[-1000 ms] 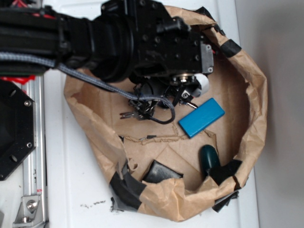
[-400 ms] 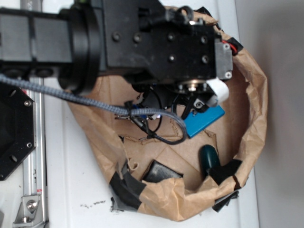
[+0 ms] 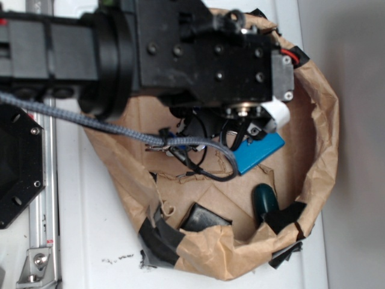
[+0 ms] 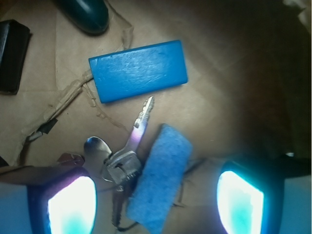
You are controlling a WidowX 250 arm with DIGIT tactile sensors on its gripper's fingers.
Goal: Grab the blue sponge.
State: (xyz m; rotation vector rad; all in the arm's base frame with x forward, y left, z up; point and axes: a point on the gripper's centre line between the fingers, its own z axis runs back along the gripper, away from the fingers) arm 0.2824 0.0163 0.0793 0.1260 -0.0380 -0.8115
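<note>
Gripper (image 4: 156, 195): hanging over the bag floor with its jaws spread wide and holding nothing; in the wrist view the two pads (image 4: 70, 204) are glowing at the lower corners of the picture, one on each side of the sponge and the keys.
Sponge (image 4: 160, 177): lying flat on the brown paper between the pads, slanting from upper right to lower left, touching neither pad; its rough, light blue top is showing fully in the wrist view. In the exterior view the arm is covering it.
Keys (image 4: 122, 156): lying just beside the sponge on its left, one silver blade pointing up toward the block, the bunch of heads resting against the sponge's long edge.
Block (image 4: 138, 71): darker blue, smooth and hard-edged, lying flat above the key tip, apart from the sponge; in the exterior view most of it is showing below the arm.
Green thing (image 4: 84, 14): dark and rounded, sitting at the top edge of the wrist view, above the block's left end.
Black thing (image 4: 10, 56): lying at the left edge of the wrist view, well apart from the sponge.
Bag (image 3: 319, 138): brown paper with rolled-down, black-taped walls, ringing all of these things.
Arm (image 3: 180, 54): reaching in from the left in the exterior view, its black body filling the upper half of the bag.
Cable (image 3: 90, 123): grey, braided, trailing from the left edge toward the gripper.
</note>
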